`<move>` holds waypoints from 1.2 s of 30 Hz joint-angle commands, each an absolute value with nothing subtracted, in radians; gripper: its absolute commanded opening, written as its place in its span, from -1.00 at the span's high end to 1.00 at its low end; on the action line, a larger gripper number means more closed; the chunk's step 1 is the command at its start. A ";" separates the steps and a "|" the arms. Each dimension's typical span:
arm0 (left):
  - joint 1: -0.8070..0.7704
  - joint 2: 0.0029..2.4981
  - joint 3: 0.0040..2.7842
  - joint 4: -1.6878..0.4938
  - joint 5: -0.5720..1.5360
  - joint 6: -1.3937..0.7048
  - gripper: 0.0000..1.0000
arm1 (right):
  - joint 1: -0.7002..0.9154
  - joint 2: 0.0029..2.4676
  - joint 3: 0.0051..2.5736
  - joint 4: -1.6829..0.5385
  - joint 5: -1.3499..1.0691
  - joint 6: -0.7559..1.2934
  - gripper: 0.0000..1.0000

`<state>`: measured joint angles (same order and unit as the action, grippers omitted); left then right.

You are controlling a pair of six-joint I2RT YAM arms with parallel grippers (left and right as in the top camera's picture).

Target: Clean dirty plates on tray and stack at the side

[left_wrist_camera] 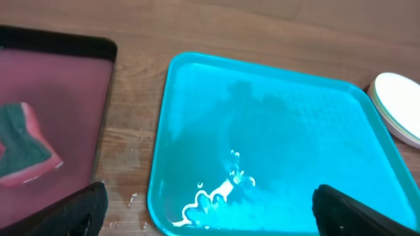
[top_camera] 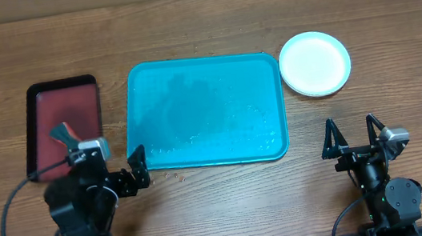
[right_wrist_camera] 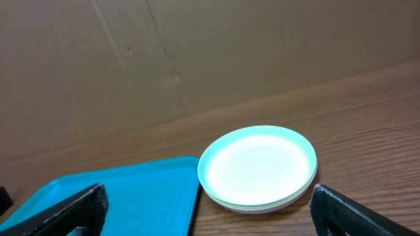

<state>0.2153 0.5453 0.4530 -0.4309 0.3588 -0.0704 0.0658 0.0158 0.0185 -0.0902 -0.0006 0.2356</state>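
My left gripper and right gripper hang wide open and empty by the bench's near edge. The plates sit stacked, apparently all three, toward the far right corner, beside the wet tray. A careless right reach could scatter them.

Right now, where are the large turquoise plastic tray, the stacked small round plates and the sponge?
Large turquoise rectangular plastic tray (top_camera: 190, 80): overhead view, bare floor.
Stack of small round plastic plates (right_wrist_camera: 259, 164): right wrist view, centre of top plate.
Pink sponge with grey-green scouring face (left_wrist_camera: 18, 134): left wrist view, scouring face.
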 commanded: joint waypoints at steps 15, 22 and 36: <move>0.144 0.259 0.102 0.029 0.520 -0.051 -1.00 | 0.061 0.010 0.008 -0.084 -0.001 0.237 -1.00; 0.123 0.188 0.005 0.186 0.495 -0.048 -0.99 | 0.061 0.010 0.008 -0.084 -0.001 0.237 -1.00; 0.071 0.117 0.005 0.113 0.359 -0.047 -0.99 | 0.061 0.010 0.008 -0.084 -0.001 0.237 -1.00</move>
<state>0.0860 0.1421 0.0116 0.1402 0.4191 -0.0673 0.0658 0.0158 0.0185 -0.0898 -0.0006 0.2356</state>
